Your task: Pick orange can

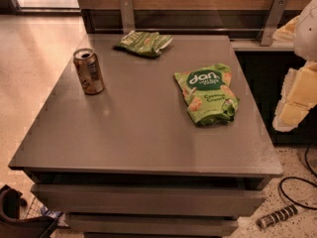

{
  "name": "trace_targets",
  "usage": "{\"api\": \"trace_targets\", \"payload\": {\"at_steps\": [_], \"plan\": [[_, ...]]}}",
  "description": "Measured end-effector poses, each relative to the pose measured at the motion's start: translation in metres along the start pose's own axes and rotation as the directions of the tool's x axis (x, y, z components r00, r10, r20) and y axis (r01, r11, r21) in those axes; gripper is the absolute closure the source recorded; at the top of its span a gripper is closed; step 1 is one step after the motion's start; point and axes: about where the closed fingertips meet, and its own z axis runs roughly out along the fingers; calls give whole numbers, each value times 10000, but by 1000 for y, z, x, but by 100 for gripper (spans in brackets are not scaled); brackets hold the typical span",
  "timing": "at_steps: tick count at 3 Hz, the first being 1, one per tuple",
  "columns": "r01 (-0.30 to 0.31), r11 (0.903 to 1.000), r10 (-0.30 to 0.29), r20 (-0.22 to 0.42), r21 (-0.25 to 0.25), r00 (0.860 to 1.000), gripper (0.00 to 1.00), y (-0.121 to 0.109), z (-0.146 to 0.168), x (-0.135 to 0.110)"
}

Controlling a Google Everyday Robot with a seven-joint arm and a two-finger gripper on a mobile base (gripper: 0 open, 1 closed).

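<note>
Bare table (pixel 138 138) surrounded the upright orange can (pixel 88 71) on every side. The rear snack bag (pixel 143 42) and right snack bag (pixel 208 95) lay well apart from it. The gripper (pixel 296 100) hung beyond the table's right edge.

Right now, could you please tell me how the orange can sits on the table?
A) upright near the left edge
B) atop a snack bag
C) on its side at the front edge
A: the orange can stands upright near the left edge of the table, apart from the far green snack bag and the near green snack bag; the tool is beyond the right edge.
</note>
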Motion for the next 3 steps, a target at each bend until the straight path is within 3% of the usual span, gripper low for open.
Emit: {"api": "trace_targets", "payload": {"at_steps": [1,2,3], "plan": [[0,10000,0,2,2,10000,0,0,0,0],[-176,9998,172,965,36,9952,0,-4,7,-10],[-409,9991,411,2648,-61,9634,0,-8,28,-34]]}}
